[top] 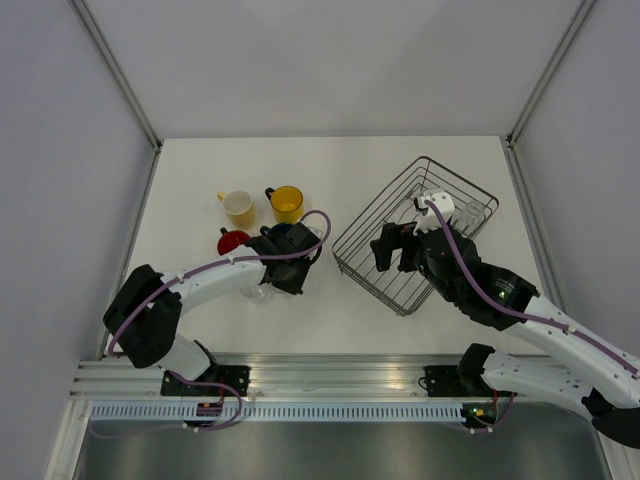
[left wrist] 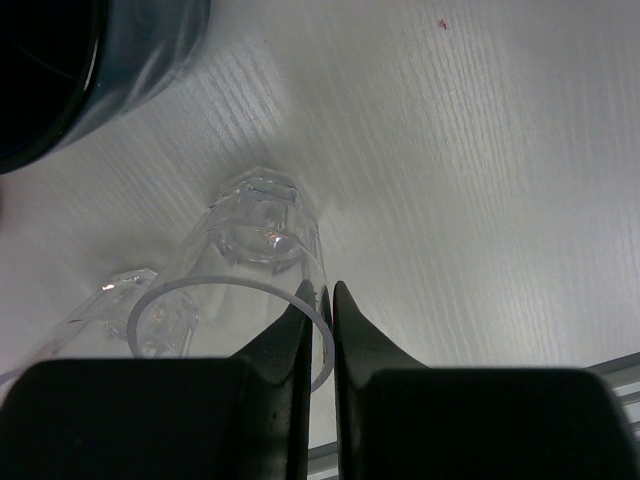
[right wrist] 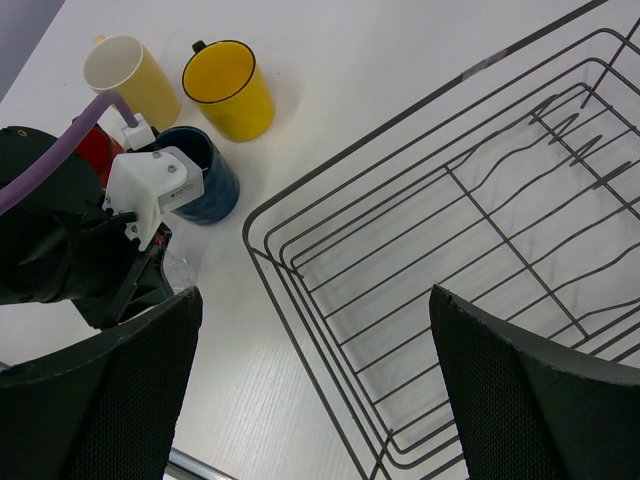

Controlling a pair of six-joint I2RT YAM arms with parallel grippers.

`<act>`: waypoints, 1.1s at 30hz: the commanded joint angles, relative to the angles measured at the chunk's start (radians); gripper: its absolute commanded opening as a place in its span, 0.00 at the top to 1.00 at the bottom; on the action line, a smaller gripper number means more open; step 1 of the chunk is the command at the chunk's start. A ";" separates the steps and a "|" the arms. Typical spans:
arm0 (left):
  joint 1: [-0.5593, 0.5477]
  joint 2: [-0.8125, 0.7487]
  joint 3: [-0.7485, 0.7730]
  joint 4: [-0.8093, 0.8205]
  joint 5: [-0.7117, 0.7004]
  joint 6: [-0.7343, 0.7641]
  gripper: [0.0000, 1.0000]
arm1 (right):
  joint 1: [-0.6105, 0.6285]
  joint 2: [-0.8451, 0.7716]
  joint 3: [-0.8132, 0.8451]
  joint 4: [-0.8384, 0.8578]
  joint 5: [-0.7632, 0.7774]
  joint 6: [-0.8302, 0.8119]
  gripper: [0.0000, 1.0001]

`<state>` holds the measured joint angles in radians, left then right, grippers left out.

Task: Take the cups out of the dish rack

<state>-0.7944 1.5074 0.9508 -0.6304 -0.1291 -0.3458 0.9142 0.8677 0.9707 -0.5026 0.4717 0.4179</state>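
Observation:
My left gripper (left wrist: 325,290) is shut on the rim of a clear glass tumbler (left wrist: 255,240), one finger inside its wall and one outside, low over the table. A second tumbler (left wrist: 135,310) lies just to its left. The dark blue mug (left wrist: 80,60) stands close by. From above, the pale yellow mug (top: 238,205), bright yellow mug (top: 287,203), red mug (top: 232,241) and blue mug (top: 283,234) cluster left of the dish rack (top: 375,205). My right gripper (top: 393,255) hangs open over the rack's left half. Another clear tumbler (top: 471,208) seems to sit at the rack's far side.
The left arm's wrist (right wrist: 80,250) sits just beside the mugs and close to the rack's left rim. The aluminium rail (top: 330,375) runs along the table's near edge. Grey walls close in the back and both sides.

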 commanded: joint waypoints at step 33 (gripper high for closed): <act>-0.051 -0.360 0.043 -0.057 -0.044 -0.056 0.02 | -0.064 0.126 0.036 -0.060 0.177 0.012 0.02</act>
<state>-0.8402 1.2247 0.9569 -0.7155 -0.1116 -0.3618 0.8948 0.9493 0.9661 -0.5259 0.5789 0.4217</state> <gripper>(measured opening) 0.946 0.979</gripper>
